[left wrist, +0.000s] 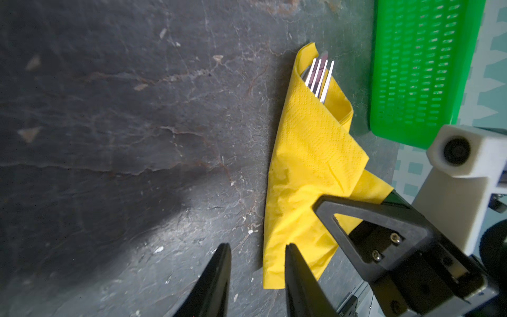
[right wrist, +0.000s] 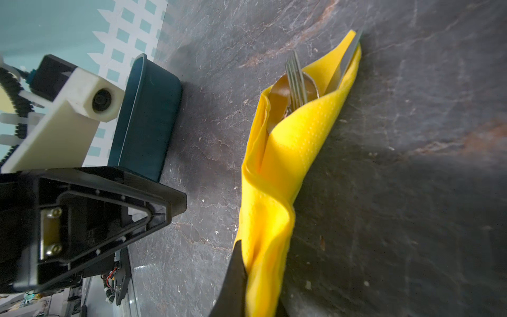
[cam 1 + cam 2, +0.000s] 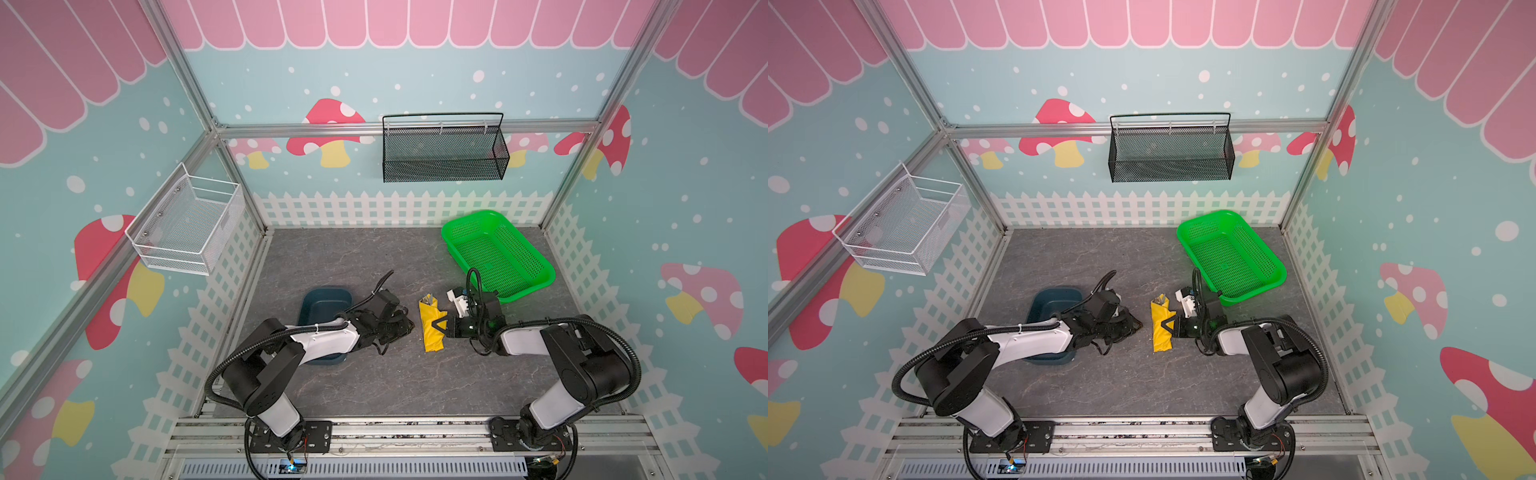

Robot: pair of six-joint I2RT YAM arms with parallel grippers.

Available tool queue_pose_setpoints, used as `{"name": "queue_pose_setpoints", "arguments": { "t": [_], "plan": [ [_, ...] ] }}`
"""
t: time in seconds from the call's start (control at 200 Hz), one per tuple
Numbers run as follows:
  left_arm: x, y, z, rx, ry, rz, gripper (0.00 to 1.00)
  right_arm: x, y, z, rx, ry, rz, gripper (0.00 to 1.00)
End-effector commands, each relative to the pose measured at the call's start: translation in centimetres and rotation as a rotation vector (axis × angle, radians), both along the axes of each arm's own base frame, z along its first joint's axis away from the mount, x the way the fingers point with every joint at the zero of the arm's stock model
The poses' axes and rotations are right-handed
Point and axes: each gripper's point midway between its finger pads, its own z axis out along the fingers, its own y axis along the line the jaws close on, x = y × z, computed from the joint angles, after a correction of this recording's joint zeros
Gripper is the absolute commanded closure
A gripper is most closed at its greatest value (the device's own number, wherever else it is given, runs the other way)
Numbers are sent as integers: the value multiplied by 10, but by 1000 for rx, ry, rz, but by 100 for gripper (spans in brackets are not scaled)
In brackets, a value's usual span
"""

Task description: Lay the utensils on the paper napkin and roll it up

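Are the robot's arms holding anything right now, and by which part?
The right end effector pinches the napkin by a flap on its side; the left end effector holds nothing.

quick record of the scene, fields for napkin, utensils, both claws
napkin: yellow, rolled up, lying on the table
utensils: fork, spoon and knife ends poking out the far end
right claw: shut on a napkin flap
left claw: open, empty, just beside the napkin
nearby: green basket, blue tray
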Motion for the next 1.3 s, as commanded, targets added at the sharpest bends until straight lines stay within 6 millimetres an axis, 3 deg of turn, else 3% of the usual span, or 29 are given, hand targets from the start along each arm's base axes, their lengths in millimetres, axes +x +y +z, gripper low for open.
{"name": "queue_pose_setpoints", "arguments": {
  "t": [0.0,0.15,0.34,0.59,1.006,1.291],
  "plan": [
    [3,2,0,-17,-3,20,62,9,0,16,-30,-84,25,100],
    [5,3,3,-27,-17,21,58,10,2,24,-34,-120,50,100],
    [9,0,13,-67,-57,6,45,12,5,38,-30,-166,78,100],
    [24,-11,60,-303,-205,-37,29,9,13,78,32,-249,136,100],
    [30,-14,132,-507,-396,-146,23,1,26,157,141,-398,238,100],
    [30,-21,155,-576,-449,-198,22,-6,31,179,190,-427,288,100]
  ]
}}
